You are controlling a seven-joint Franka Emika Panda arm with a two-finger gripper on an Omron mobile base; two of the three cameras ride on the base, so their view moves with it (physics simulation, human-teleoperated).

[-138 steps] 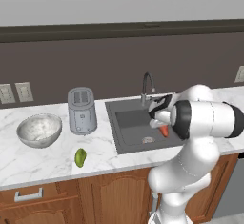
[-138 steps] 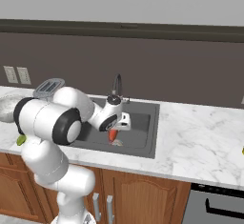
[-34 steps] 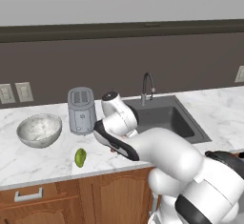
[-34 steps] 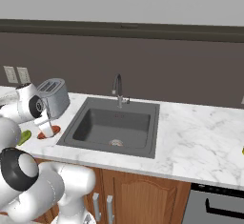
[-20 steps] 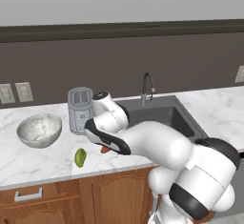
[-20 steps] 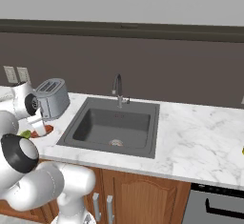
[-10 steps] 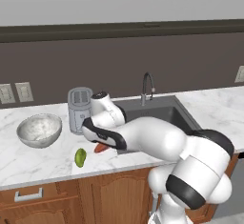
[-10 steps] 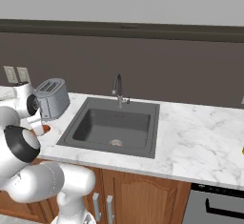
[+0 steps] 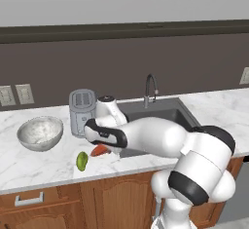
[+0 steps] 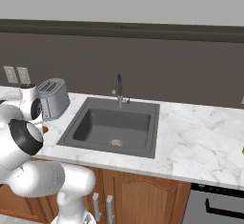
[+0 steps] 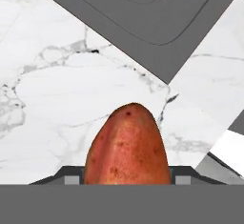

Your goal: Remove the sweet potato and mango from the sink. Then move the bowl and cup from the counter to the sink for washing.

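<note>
We see a white marble table point(image 9: 44, 162) with grey veins, glossy. The sink point(image 9: 168, 116) is a dark grey matte basin with rounded corners and a thin curved metal faucet point(image 9: 150, 87). The sweet potato point(image 11: 127, 147) is orange-red with mottled, speckled skin and a tapered tip. It sits pinched in the hand point(image 9: 104, 149), poking out past the fingertips, low over the table left of the sink. The mango point(image 9: 81, 161), a smooth green oval, lies just left of it. The bowl point(image 9: 40, 132), stone-mottled and round, is further left; a grey toaster point(image 9: 81, 112) stands behind.
</note>
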